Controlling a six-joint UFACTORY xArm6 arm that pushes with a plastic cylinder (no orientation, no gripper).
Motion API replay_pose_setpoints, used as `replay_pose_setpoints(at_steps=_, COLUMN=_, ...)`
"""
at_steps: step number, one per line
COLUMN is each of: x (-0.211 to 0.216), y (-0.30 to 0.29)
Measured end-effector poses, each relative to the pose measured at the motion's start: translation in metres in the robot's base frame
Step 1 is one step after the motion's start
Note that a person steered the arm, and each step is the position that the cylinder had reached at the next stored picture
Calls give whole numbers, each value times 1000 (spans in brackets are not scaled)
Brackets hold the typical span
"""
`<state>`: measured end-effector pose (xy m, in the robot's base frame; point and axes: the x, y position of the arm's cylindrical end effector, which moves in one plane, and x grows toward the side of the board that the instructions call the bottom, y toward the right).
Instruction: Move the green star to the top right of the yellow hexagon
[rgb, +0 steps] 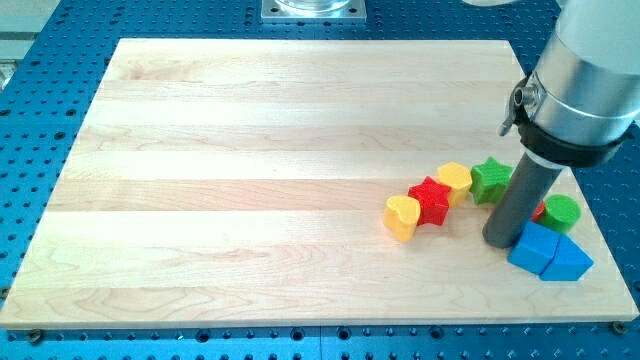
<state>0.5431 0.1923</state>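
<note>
The green star (489, 180) lies on the wooden board (250, 180) at the view's right, touching the right side of the yellow hexagon (455, 180). My tip (499, 240) rests on the board just below and slightly right of the green star, close to its lower edge. The rod rises from there toward the view's top right and hides part of what is behind it.
A red star (432, 199) and a yellow heart (402, 217) run down-left from the hexagon in a chain. A blue cube (535, 248) and a blue triangle (570, 260) sit right of my tip. A green cylinder (562, 212) and a sliver of red lie behind the rod.
</note>
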Motion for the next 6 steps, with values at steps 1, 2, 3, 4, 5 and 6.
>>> replay_pose_setpoints(at_steps=1, x=-15, y=0)
replay_pose_setpoints(at_steps=2, x=-56, y=0)
replay_pose_setpoints(at_steps=3, x=-108, y=2)
replay_pose_setpoints(at_steps=4, x=-129, y=-2)
replay_pose_setpoints(at_steps=5, x=-122, y=38)
replay_pose_setpoints(at_steps=6, x=-82, y=110)
